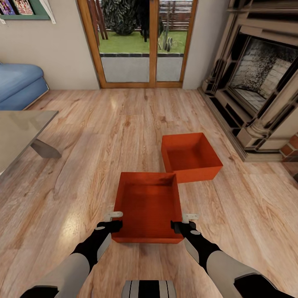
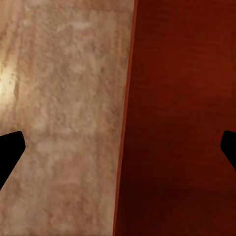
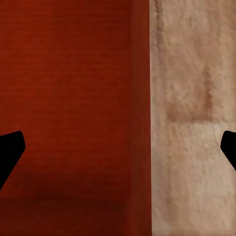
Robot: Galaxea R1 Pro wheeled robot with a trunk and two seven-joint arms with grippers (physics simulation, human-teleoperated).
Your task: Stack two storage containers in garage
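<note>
On the light wood-plank floor (image 1: 82,136) of the living room, right in front of your base, sits the nearer container (image 1: 148,207), with the farther container (image 1: 191,156) just beyond it and off to your right, one corner almost touching the near bin's back right corner. You have an arm at each side of the near bin: the left gripper (image 1: 112,220) at its left wall, the right gripper (image 1: 183,222) at its right wall, both close to the front corners. Each wrist camera looks down along a side wall, with orange-red bin interior on one half and wood planks on the other; the dark finger tips (image 2: 11,150) sit far apart at the picture's edges, so each wall runs between a spread pair. The same holds on the right, where a finger (image 3: 11,151) lies over the bin side and its mate over the floor.

What matters for your next move is that the near bin runs away from you, with its side walls in line with your arms. Both arms are equally near, so a two-arm pinch of opposite walls looks natural. Nothing is clamped yet. The farther bin lies nearer your right arm, towards the fireplace (image 1: 256,82).
</note>
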